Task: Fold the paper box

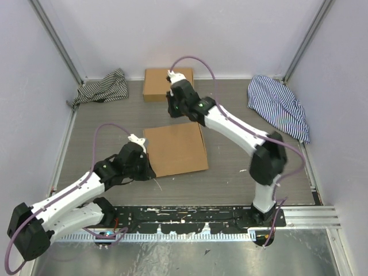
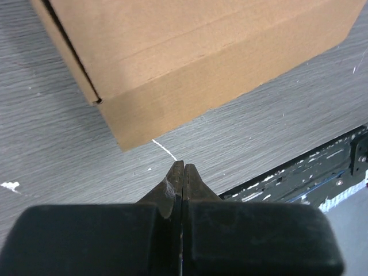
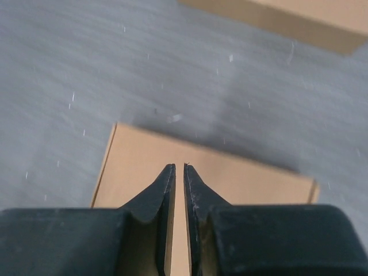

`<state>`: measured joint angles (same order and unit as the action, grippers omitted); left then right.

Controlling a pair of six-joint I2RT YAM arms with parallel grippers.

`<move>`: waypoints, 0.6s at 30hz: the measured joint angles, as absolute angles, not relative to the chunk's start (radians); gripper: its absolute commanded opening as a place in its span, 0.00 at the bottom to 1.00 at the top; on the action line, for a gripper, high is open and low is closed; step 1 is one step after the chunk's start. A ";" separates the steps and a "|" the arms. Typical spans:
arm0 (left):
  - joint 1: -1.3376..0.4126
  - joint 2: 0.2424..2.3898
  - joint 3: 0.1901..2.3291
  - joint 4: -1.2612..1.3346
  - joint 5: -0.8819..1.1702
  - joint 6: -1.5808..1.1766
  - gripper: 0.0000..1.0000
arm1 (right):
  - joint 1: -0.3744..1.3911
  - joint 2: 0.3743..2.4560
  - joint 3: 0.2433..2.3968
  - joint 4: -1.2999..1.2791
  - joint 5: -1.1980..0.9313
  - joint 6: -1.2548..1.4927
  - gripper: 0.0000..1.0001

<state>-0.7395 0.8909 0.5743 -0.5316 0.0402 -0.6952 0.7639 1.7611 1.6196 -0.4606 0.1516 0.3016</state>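
The paper box (image 1: 178, 148) lies in the middle of the table as a closed, shallow brown cardboard box with its lid down. In the left wrist view its near corner and side wall (image 2: 190, 52) show, with a dark seam along the lid's left edge. My left gripper (image 1: 150, 174) is shut and empty, low over the table just off the box's front left corner (image 2: 183, 165), not touching it. My right gripper (image 1: 171, 109) hovers above the box's far part (image 3: 230, 178); its tips (image 3: 179, 168) stand a thin slit apart with nothing between them.
A smaller ready-formed brown box (image 1: 158, 86) stands at the back, also in the right wrist view (image 3: 299, 17). Striped cloths lie at the back left (image 1: 103, 87) and the right (image 1: 279, 106). A black rail (image 1: 195, 215) runs along the front edge. Walls enclose three sides.
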 measured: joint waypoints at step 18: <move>-0.816 1.116 0.567 -0.420 -0.020 -0.625 0.00 | 0.632 2.396 2.038 -0.528 -0.191 0.170 0.17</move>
<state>-0.8162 1.1160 0.5674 -0.4198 -0.0200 -0.6247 0.6315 2.3962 2.0384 -0.5282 -0.1909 0.1696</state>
